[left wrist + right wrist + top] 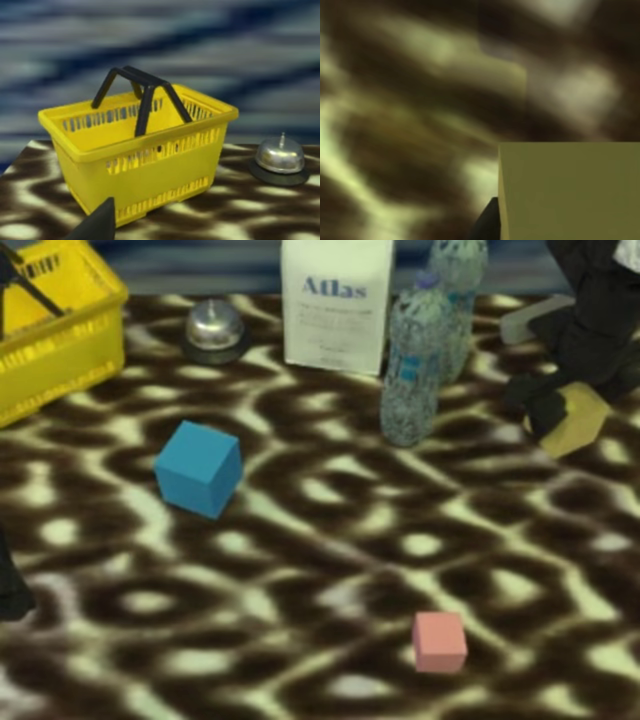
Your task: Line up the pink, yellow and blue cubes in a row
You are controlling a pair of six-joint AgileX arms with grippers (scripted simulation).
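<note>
Cubes are scattered over the table (320, 640): the blue cube (199, 468) sits left of the middle, the small pink cube (439, 642) lies near the front edge, right of centre, and the yellow cube (572, 418) is by the right edge. The right gripper (548, 405) is over the yellow cube there, and in the right wrist view that cube (570, 192) fills the near corner with a dark finger (487, 222) against its side; whether the jaws are clamped on it, I cannot tell. The left arm (12, 585) is parked at the left edge, jaws unclear. A yellow basket (60, 335), a bell (213, 328), a white carton (335, 302) and two bottles (425, 350) stand along the back edge.
</note>
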